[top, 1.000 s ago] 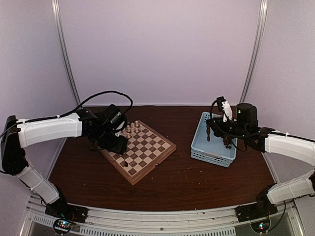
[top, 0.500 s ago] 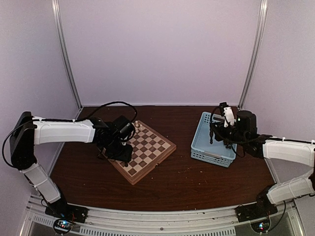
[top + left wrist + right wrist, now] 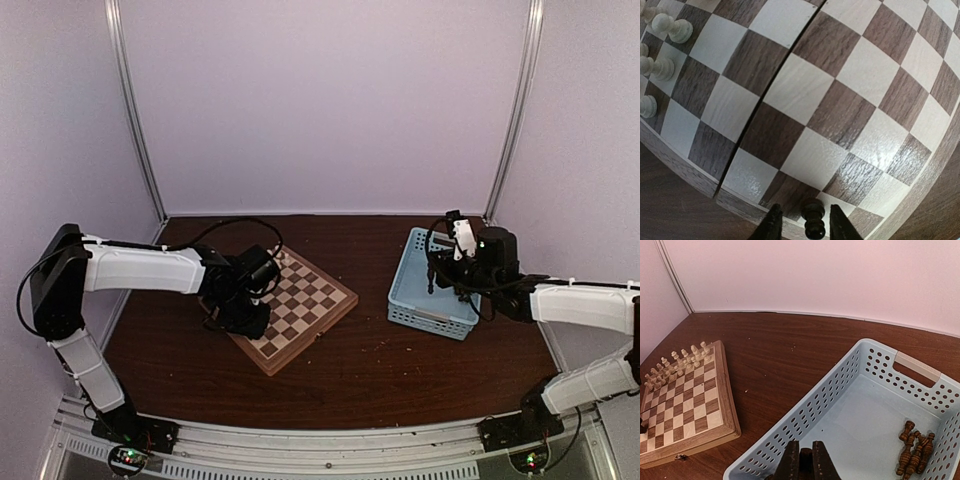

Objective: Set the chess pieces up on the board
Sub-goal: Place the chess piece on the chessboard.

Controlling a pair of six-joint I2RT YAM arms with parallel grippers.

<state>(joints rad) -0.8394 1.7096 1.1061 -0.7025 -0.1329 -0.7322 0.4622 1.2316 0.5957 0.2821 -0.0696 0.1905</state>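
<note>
The board (image 3: 300,300) lies left of centre and also shows in the right wrist view (image 3: 715,390). Cream chess pieces (image 3: 680,364) stand in rows along its far-left side and show in the left wrist view (image 3: 662,50). My left gripper (image 3: 806,223) is open low over the board's near-left edge, its fingers on either side of a dark brown piece (image 3: 813,220) standing there, with a gap on each side. My right gripper (image 3: 805,462) is shut on a dark brown piece (image 3: 805,458) and holds it above the basket. Several more dark pieces (image 3: 913,446) lie in the basket's corner.
The light blue lattice basket (image 3: 408,300) sits right of centre, its perforated wall (image 3: 830,395) in the right wrist view. The dark wooden table (image 3: 370,360) carries small crumbs. Purple walls and metal posts close in the back and sides.
My left arm has swung toward the board's near-left edge and lowered around the dark piece there. My right gripper has shifted slightly over the basket, still holding its piece.
</note>
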